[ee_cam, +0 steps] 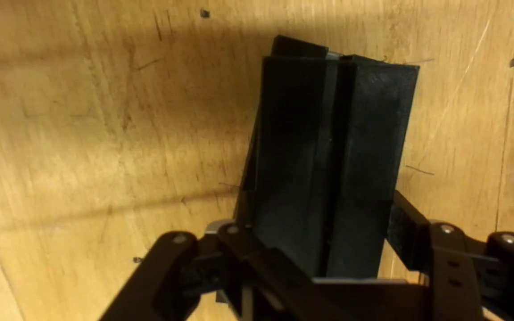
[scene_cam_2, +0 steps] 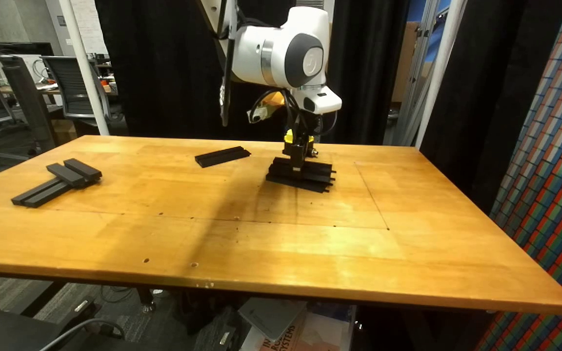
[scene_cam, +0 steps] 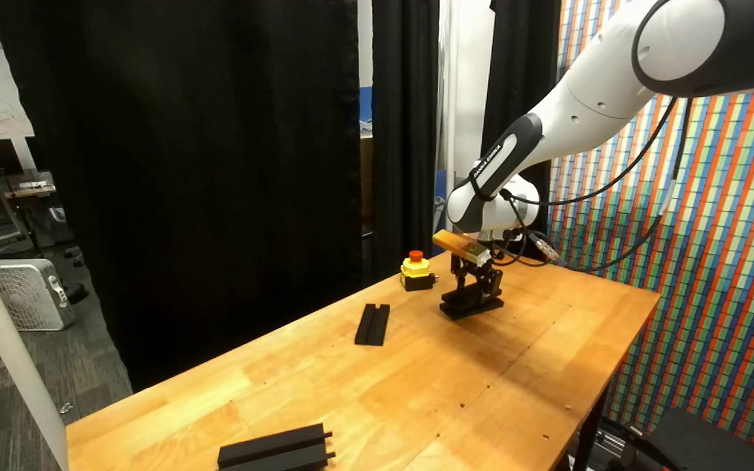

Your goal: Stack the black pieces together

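Fingers [ee_cam: 406, 232] of your gripper [ee_cam: 317, 225] were drawn in against the two long sides of the top piece [ee_cam: 301, 156], spread no wider than that piece and, by the look of it, holding it. You had it over the lower piece [scene_cam_2: 293, 183], slightly twisted: in the wrist view a strip of the lower one showed along a long side and at one end. Whether the upper one bore fully on it, you could not have told from these views.

So your stack [scene_cam: 475, 310] came to two pieces that could be made out, the second not yet let go. If it was well seated, that step probably lacked only a release and a clean lift, perhaps after a small turn to square the edges.

Three more were left to you, as far as could be counted. The loose piece [scene_cam_2: 222, 156] lay flat by itself on the wooden table [scene_cam_2: 310, 253], between the stack and the remaining two. Well apart, towards the table's other end, the crosswise piece [scene_cam_2: 72, 174] rested partly on the flat piece [scene_cam_2: 42, 192], an overlap rather than a neat pile. You were, at a guess, under halfway, and the loose piece seemed your natural next pick.
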Controlling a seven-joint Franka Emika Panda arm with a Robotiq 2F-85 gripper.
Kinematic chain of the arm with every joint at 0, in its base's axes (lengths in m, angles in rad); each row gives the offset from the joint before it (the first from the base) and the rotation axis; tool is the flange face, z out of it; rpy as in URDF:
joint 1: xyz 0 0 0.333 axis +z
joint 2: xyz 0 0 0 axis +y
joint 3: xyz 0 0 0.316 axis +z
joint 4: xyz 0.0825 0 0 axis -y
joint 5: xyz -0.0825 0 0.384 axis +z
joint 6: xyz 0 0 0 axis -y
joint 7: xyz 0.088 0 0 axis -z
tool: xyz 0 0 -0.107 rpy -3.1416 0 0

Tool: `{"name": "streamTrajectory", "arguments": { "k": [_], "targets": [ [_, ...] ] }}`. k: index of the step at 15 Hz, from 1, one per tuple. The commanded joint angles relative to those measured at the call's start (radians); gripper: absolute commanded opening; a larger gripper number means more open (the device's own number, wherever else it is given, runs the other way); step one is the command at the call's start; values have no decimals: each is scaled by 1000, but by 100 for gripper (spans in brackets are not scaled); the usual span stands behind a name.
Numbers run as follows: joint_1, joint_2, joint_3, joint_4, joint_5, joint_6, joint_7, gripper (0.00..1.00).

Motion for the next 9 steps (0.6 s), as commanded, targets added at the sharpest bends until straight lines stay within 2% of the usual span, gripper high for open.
{"name": "streamTrajectory", "arguments": {
  "k": [1, 9],
  "targets": [
    [-1, 38, 1, 51, 52, -13, -39, 47],
    [-3, 63, 2, 77, 94, -23, -50, 47]
  ]
}}
